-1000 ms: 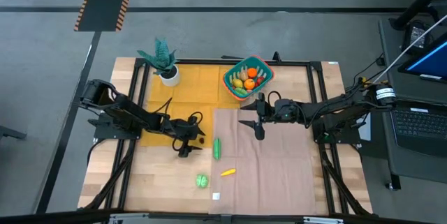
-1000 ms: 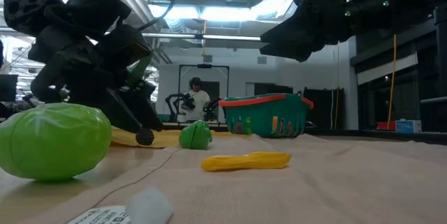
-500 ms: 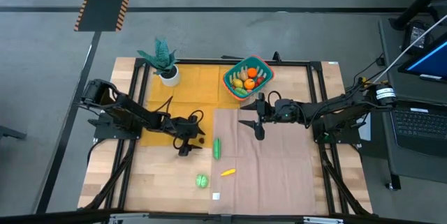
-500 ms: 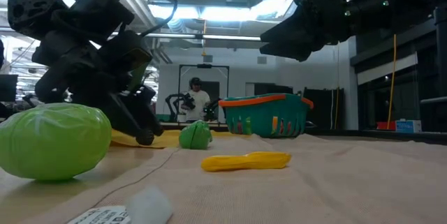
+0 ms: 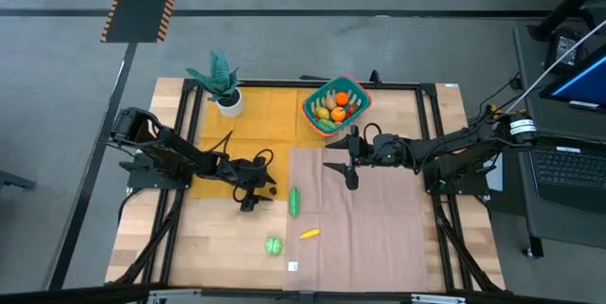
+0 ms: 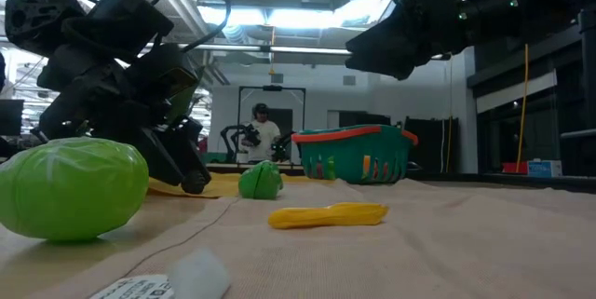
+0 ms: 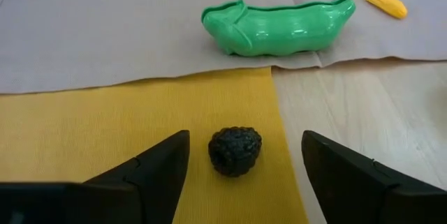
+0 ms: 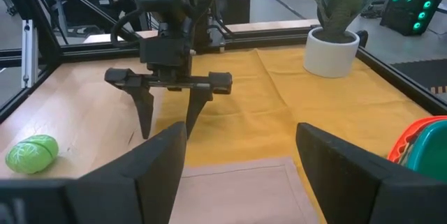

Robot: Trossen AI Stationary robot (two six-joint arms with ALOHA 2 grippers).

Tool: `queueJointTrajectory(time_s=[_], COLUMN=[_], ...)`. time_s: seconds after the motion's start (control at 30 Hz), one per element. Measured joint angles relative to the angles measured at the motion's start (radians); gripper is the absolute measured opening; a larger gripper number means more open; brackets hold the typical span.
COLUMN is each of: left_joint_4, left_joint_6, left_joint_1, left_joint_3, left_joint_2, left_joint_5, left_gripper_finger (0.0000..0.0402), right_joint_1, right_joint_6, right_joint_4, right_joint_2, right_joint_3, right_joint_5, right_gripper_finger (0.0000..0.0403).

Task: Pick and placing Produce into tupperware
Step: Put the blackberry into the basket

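Produce: small dark berry [image 7: 235,151] lies on yellow cloth [image 7: 105,133] between left hand [image 7: 244,175] fingers, not touched. Left hand still spread, now closing in a bit; grab looks near. Right hand [image 5: 343,164] spread, holds nothing, waits beside tupperware [image 5: 360,93].

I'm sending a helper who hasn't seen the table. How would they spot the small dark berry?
Find the yellow mat on the table's left half. Near its front corner, by the tan cloth, the left claw stands open over the berry. It is the only black, bumpy piece; the pea pod beside it is green and smooth.
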Motion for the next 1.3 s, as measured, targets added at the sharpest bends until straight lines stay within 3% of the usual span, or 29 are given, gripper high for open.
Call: queueJointTrajectory(time_s=[0.83, 1.3], left_joint_4=[0.067, 0.055], left_joint_6=[-0.009, -0.017], left_joint_1=[0.000, 0.000], left_joint_3=[0.000, 0.000], left_joint_2=[0.057, 0.056], left_joint_5=[-0.005, -0.005], left_gripper_finger=[0.0265, 0.0211], right_joint_1=[0.000, 0.000], right_joint_6=[0.000, -0.001], right_joint_4=[-0.001, -0.001], right_joint_2=[0.000, 0.000], right_joint_3=[0.000, 0.000], right_joint_5=[0.000, 0.000], right_gripper_finger=[0.0271, 0.0271])
